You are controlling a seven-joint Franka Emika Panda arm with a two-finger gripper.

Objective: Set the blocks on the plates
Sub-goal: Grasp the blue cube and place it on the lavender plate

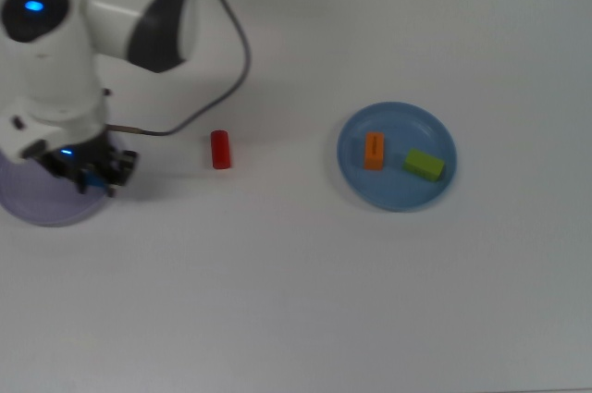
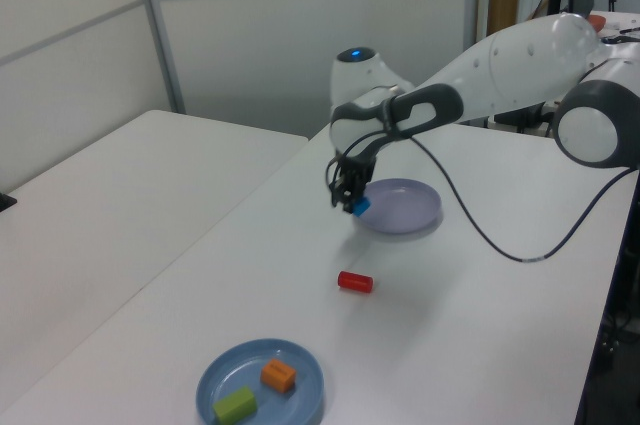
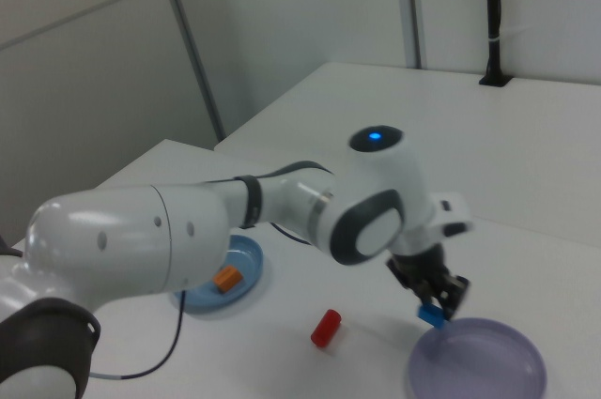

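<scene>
My gripper (image 1: 92, 174) (image 2: 352, 199) (image 3: 434, 303) is shut on the blue cube (image 2: 361, 206) (image 3: 432, 315) and holds it in the air above the near rim of the lavender plate (image 1: 37, 206) (image 2: 415, 217) (image 3: 479, 361). The arm hides much of that plate in the top view. On the table between the two plates lies the red cylinder (image 1: 220, 149) (image 2: 355, 282) (image 3: 326, 328) on its side. The blue plate (image 1: 398, 199) (image 2: 300, 400) (image 3: 249, 268) carries the orange bar (image 1: 374, 151) (image 2: 279, 375) (image 3: 225, 278) and the green bar (image 1: 424, 165) (image 2: 235, 405).
A black cable (image 1: 242, 51) trails from the arm over the white table (image 1: 305, 300). Grey wall panels (image 2: 300, 35) stand behind the table in the left view.
</scene>
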